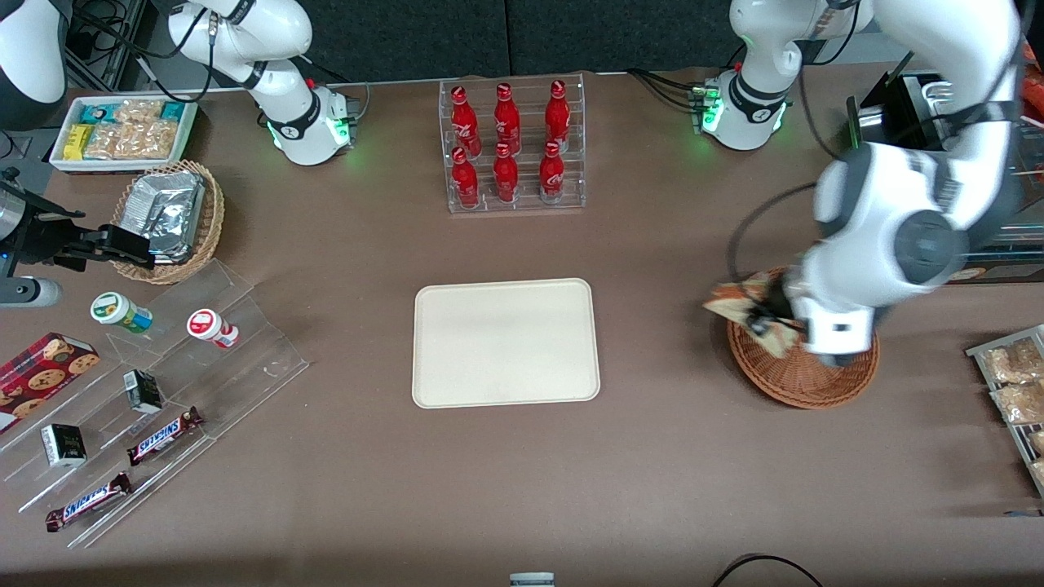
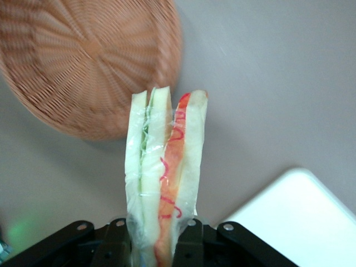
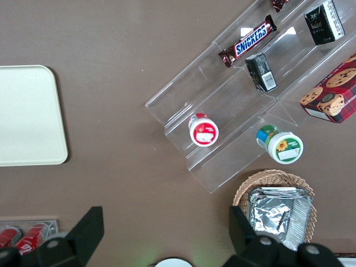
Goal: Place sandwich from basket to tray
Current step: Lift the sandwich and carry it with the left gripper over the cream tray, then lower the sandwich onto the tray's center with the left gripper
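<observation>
Item: sandwich (image 2: 164,183), clamped upright in my jaws (image 2: 161,236) for carrying. Basket (image 2: 89,61) below; tray (image 2: 300,222) ahead, awaiting it.

wrapped sandwich (image 2: 164,183) clamped in gripper (image 2: 158,236) above basket (image 1: 803,367), tray (image 1: 506,342) bare.

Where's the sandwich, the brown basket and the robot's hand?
sandwich (image 2: 164,183): left wrist view, on its wrapped red filling edge.
basket (image 1: 803,379): front view, on its woven rim nearest the camera.
hand (image 2: 158,245): left wrist view, between the fingertips shut on the sandwich.
</observation>
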Tool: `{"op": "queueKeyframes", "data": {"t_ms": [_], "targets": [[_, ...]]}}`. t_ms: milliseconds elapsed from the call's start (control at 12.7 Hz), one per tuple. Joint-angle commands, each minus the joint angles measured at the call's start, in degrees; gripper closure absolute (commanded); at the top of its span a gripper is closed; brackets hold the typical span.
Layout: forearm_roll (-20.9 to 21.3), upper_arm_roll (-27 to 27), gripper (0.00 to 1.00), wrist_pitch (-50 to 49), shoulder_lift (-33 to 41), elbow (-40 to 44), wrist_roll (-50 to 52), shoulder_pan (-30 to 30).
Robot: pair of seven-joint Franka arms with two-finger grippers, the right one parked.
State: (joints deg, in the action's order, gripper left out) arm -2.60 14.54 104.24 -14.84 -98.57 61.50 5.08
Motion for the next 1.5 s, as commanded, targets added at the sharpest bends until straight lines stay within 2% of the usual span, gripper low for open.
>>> {"op": "queueKeyframes", "data": {"t_ms": [0,395,711,868,1105,1421], "targets": [[0.2,-0.3,1.0,-0.4,-3.3,3.0,1.6,9.2],[0.8,-0.3,1.0,3.3,-12.7,11.1,0.7,20.1],[7.7,-0.3,1.0,13.2,-22.8,17.1,-0.1,26.2],[12.0,-0.3,1.0,18.1,-26.8,17.7,-4.9,28.0],[12.4,-0.3,1.0,20.0,-30.4,19.6,-10.8,28.4],[12.8,-0.4,1.0,21.1,-36.6,25.6,-12.3,29.9]]}}
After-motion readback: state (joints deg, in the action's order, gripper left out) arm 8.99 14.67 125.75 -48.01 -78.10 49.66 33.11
